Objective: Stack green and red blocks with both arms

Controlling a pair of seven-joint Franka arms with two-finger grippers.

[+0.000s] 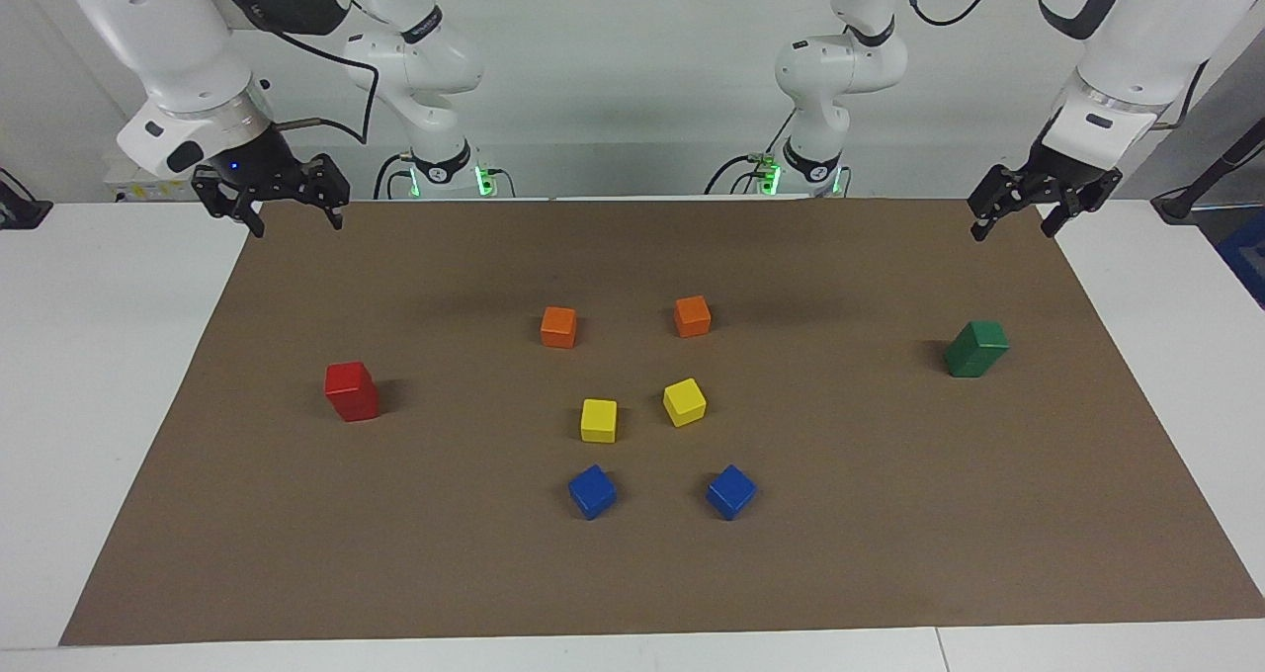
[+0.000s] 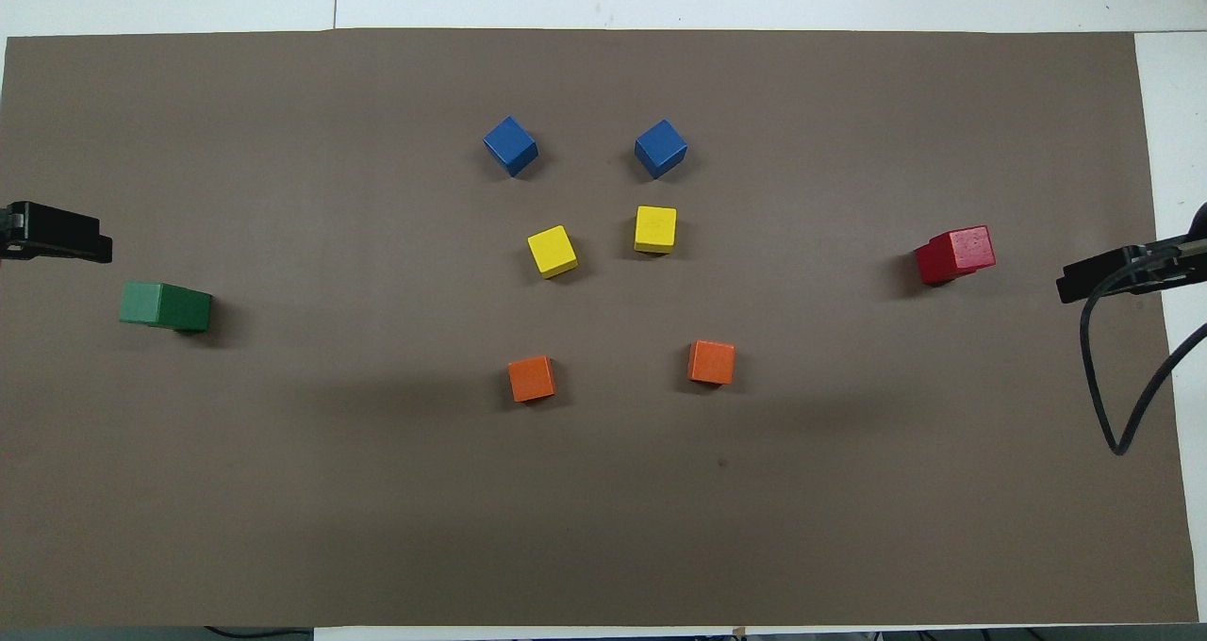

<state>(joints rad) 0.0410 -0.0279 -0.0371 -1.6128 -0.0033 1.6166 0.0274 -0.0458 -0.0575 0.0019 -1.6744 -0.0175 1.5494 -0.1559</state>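
The right claw [image 1: 294, 219] hangs open and empty over the side edge of the brown mat [image 1: 632, 573] at the right arm's end of the desk [image 1: 89, 376]. The red stack [image 1: 352, 391] stands on the mat, well apart from this claw and not touched by it. It is two red cubes, one on top of the other. The facing view shows it as one tall block, but the overhead view shows that the top cube sits a bit off from the bottom one.

In the middle of the mat, far from both claws, sit two orange cubes [image 1: 558, 327], two yellow cubes [image 1: 598, 421] and two blue cubes [image 1: 592, 491]. All are small with flat sides and sharp corners. The mat looks dull and smooth.

The green stack [image 1: 975, 349] is two dark green cubes, one on the other, well apart from the left claw [image 1: 1016, 224]. That claw hangs open and empty over the mat's side edge at the left arm's end. The overhead view shows only the black tips of each claw, while the facing view shows the white arms too.
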